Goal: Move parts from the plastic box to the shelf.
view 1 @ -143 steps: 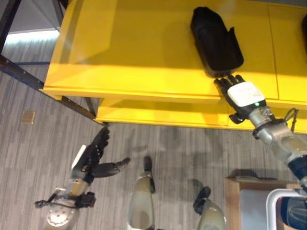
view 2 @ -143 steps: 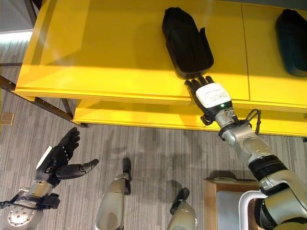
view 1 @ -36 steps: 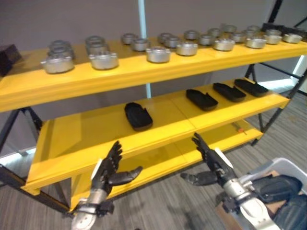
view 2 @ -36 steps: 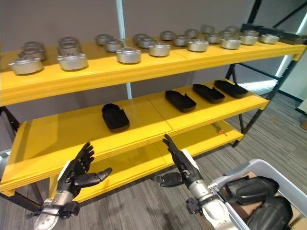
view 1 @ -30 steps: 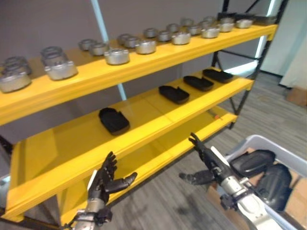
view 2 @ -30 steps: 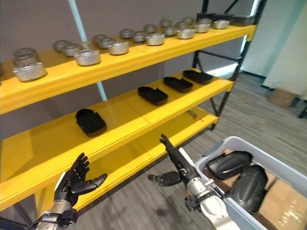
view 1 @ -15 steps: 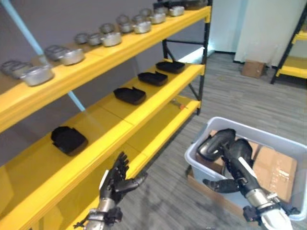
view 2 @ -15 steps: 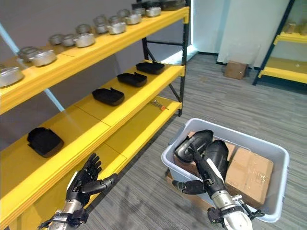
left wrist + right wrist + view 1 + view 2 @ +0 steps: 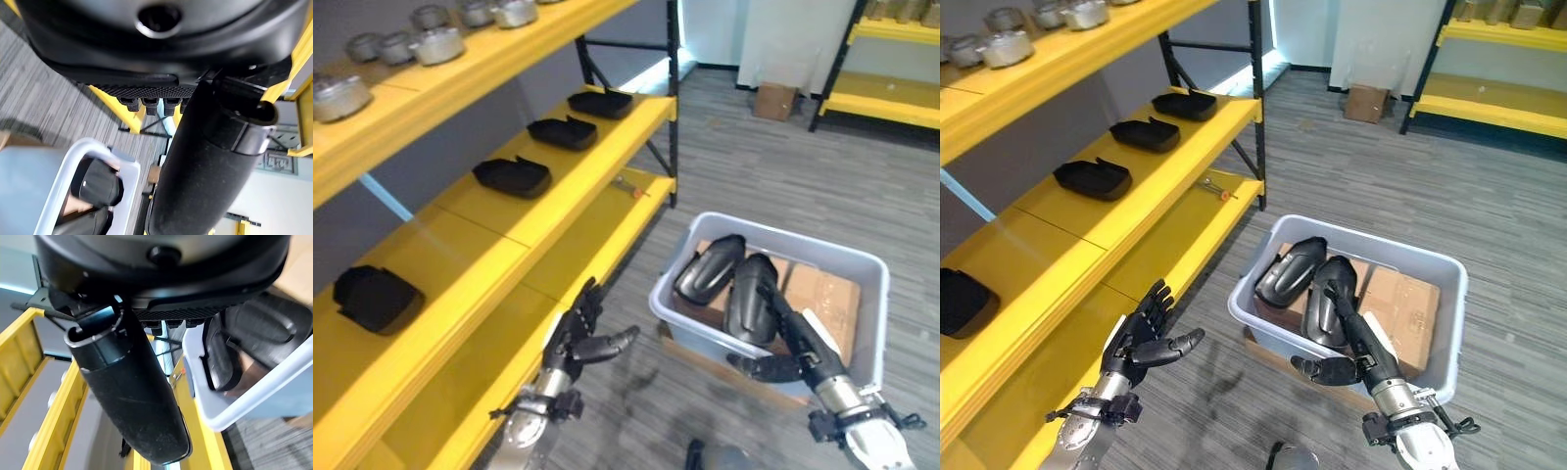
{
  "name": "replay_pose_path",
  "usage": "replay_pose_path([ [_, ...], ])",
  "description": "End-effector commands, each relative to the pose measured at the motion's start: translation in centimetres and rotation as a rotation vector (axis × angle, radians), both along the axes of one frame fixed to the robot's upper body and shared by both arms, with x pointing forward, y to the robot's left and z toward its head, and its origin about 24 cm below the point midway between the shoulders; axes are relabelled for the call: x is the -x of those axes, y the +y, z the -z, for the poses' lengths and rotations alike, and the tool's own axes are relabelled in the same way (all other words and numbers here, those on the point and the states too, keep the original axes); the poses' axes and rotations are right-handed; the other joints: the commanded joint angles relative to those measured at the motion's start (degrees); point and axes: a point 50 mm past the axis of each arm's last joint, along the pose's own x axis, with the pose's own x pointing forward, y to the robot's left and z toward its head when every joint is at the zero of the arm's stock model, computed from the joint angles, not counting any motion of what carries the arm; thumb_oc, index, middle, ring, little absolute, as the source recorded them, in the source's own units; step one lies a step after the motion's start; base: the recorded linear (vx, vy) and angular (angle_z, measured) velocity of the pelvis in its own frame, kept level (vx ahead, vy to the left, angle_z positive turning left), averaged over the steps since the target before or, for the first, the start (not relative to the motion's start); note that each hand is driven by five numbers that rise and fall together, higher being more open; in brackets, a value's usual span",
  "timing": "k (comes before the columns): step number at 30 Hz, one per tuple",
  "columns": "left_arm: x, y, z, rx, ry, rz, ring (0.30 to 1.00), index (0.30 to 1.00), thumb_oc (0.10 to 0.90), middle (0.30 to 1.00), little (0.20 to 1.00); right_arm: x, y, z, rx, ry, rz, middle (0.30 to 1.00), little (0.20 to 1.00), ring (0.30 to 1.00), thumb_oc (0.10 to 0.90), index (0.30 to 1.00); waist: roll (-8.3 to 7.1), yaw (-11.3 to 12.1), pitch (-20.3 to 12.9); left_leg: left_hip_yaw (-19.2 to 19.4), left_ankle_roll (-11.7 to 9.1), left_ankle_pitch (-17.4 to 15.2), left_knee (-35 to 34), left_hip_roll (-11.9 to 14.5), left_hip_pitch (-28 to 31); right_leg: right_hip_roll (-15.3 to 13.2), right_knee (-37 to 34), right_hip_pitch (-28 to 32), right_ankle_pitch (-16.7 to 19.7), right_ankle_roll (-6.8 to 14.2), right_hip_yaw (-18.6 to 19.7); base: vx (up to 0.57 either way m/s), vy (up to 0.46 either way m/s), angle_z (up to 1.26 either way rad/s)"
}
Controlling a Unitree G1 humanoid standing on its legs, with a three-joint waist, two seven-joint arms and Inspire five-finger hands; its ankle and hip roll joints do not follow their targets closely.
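Two black parts [image 9: 1307, 279] lie in the grey plastic box [image 9: 1445, 323] beside a cardboard carton [image 9: 1402, 308]. Four more rest on the yellow shelf [image 9: 1136, 211]. The right robot hand [image 9: 1356, 357] hangs released over the box; the left robot hand [image 9: 1141, 343] is spread, empty.

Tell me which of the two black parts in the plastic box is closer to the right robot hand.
The black part nearer the cardboard box; the right robot hand reaches over it, and the other black part lies toward the shelf.
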Motion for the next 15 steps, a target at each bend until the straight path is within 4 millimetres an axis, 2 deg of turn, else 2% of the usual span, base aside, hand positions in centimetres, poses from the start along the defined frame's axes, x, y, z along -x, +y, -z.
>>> replay_pose_path([
  [1, -1.0, 1.7, -4.7, 0.012, -0.269, -0.062, 1.000, 1.000, 0.900, 1.000, 1.000, -1.8, 1.8, -4.7, -0.056, -0.299, -0.074, 1.000, 1.000, 1.000, 0.900, 1.000, -0.89, 1.22, -1.98, 7.54, 2.31, -0.82, 2.21, -1.36, -2.08, 2.80, -5.83, 6.86, 0.62, 4.01, 0.81, 0.09, -0.025, -0.79],
  [2, -1.0, 1.8, -4.8, 0.009, -0.272, -0.063, 1.000, 1.000, 0.900, 1.000, 1.000, -2.0, 1.9, -4.6, -0.057, -0.297, -0.074, 1.000, 1.000, 1.000, 0.900, 1.000, -1.45, 1.67, -1.56, 6.48, 2.40, -0.51, 2.19, -1.80, -4.12, 2.84, -5.74, 6.93, 0.66, 3.83, 1.45, 0.03, 0.019, -0.63],
  [3, -1.0, 1.8, -4.8, 0.007, -0.273, -0.067, 1.000, 1.000, 0.900, 1.000, 1.000, -2.1, 2.0, -4.5, -0.060, -0.295, -0.076, 1.000, 1.000, 1.000, 0.900, 1.000, -1.76, 2.21, -1.07, 5.67, 3.88, 0.30, 0.19, -2.91, -6.59, 2.87, -5.95, 6.43, 1.82, 3.65, 1.59, 0.07, 0.108, -0.52],
  [4, -1.1, 1.7, -4.7, 0.002, -0.270, -0.069, 1.000, 1.000, 0.900, 1.000, 1.000, -2.3, 2.3, -4.3, -0.064, -0.293, -0.083, 1.000, 1.000, 1.000, 0.900, 1.000, -2.00, 3.42, -0.42, 1.01, 3.94, 0.68, -5.75, -6.45, -8.24, 3.30, -6.23, 7.07, 2.14, 4.37, 3.23, 0.12, 0.150, -0.39],
  [5, -1.2, 1.7, -4.6, -0.001, -0.268, -0.075, 1.000, 1.000, 0.900, 1.000, 1.000, -2.5, 2.4, -4.2, -0.065, -0.291, -0.085, 1.000, 1.000, 1.000, 0.900, 1.000, -1.91, 4.30, -0.17, -2.17, 3.57, 1.59, -8.86, -8.43, -8.96, 3.61, -6.27, 7.50, 2.10, 4.72, 4.10, 0.18, 0.143, -0.52],
  [7, -1.3, 1.7, -4.6, -0.006, -0.271, -0.080, 1.000, 1.000, 0.900, 1.000, 1.000, -2.7, 2.5, -4.1, -0.058, -0.289, -0.091, 1.000, 1.000, 1.000, 0.900, 1.000, -1.77, 5.32, 0.11, -6.54, 3.13, 2.95, -12.31, -10.72, -9.21, 4.32, -6.53, 8.64, 1.76, 5.09, 5.33, 0.12, 0.084, -0.74],
  [8, -1.3, 1.7, -4.6, -0.006, -0.271, -0.080, 1.000, 1.000, 0.900, 1.000, 1.000, -2.7, 2.5, -4.1, -0.058, -0.290, -0.091, 1.000, 1.000, 1.000, 0.900, 1.000, -1.69, 5.33, 0.09, -6.57, 3.14, 3.16, -12.50, -10.64, -9.24, 4.42, -6.64, 8.57, 1.93, 5.06, 5.32, 0.10, 0.079, -0.56],
  [9, -1.3, 1.7, -4.5, 0.010, -0.270, -0.083, 1.000, 1.000, 0.900, 1.000, 1.000, -2.8, 2.7, -4.1, -0.057, -0.292, -0.104, 1.000, 1.000, 1.000, 0.900, 1.000, -1.43, 5.75, 0.04, -8.29, 3.17, 3.18, -13.65, -11.53, -9.33, 4.67, -6.35, 8.75, 1.72, 5.28, 6.09, 0.14, 0.138, -0.65],
  [10, -1.0, 1.8, -4.5, 0.020, -0.269, -0.077, 1.000, 1.000, 0.900, 1.000, 1.000, -2.9, 3.0, -3.8, -0.067, -0.275, -0.124, 1.000, 1.000, 1.000, 0.900, 1.000, -1.32, 6.21, -0.92, -9.91, 5.00, 0.34, -15.19, -12.46, -6.18, 4.97, -6.30, 8.90, 1.38, 5.94, 8.17, 0.21, 0.194, -0.82],
  [12, -1.2, 1.9, -5.1, 0.005, -0.296, -0.066, 1.000, 1.000, 0.900, 1.000, 1.000, -2.9, 2.9, -3.6, -0.073, -0.267, -0.121, 1.000, 1.000, 1.000, 0.900, 1.000, -1.38, 5.61, -2.10, -9.08, 5.70, -0.40, -16.12, -13.57, -5.29, 4.16, -7.32, 9.61, 1.28, 6.33, 8.77, 0.21, 0.200, -0.98],
  [14, -1.9, 2.0, -5.4, -0.026, -0.315, -0.074, 1.000, 1.000, 0.900, 1.000, 1.000, -2.8, 2.9, -3.4, -0.075, -0.252, -0.118, 1.000, 1.000, 1.000, 0.900, 1.000, -1.44, 4.53, -3.37, -5.11, 6.61, -2.07, -15.15, -14.20, -4.84, 2.35, -8.49, 10.59, 1.30, 7.11, 9.31, 0.22, 0.219, -0.46],
  [15, -1.9, 2.0, -5.4, -0.026, -0.315, -0.074, 1.000, 1.000, 0.900, 1.000, 1.000, -2.8, 3.0, -3.4, -0.075, -0.252, -0.118, 1.000, 1.000, 1.000, 0.900, 1.000, -1.48, 4.59, -3.39, -5.02, 6.63, -2.13, -15.12, -14.21, -4.84, 2.32, -8.53, 10.59, 1.31, 7.14, 9.40, 0.19, 0.198, -0.39],
])
